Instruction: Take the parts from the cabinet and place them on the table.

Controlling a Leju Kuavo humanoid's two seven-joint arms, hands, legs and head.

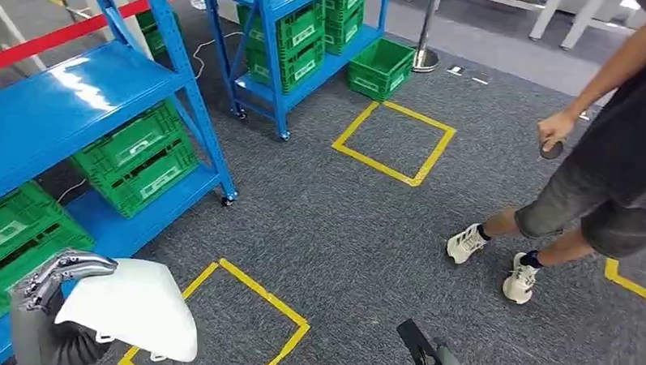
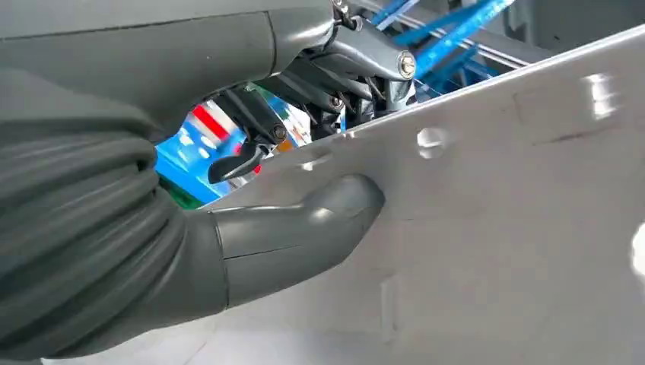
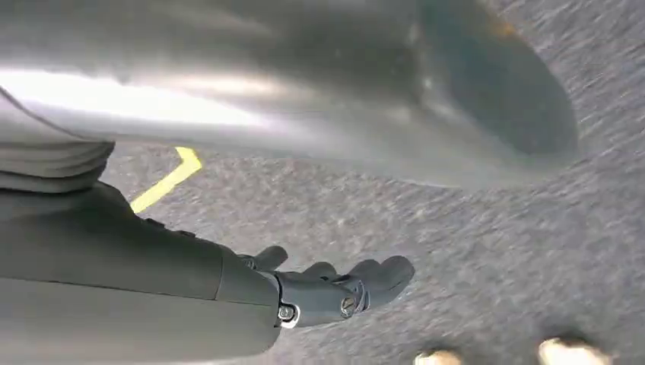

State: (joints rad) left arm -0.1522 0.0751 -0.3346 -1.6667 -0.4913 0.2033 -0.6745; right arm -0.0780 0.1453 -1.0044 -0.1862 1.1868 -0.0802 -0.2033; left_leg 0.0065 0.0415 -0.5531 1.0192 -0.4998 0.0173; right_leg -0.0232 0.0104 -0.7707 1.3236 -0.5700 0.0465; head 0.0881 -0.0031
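Grey carpet (image 1: 337,222) with yellow tape squares spreads below. Left hand (image 1: 51,281) grips a white panel part (image 1: 137,307), thumb (image 2: 304,228) pressed on its face, beside blue shelving (image 1: 66,110). Right hand (image 3: 335,289) hangs empty, fingers loosely spread. A person (image 1: 611,172) stands nearby.

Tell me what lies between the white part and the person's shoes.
In the head view, grey carpet and a yellow tape square on the floor lie between the white part, held by the left hand, and the shoes.
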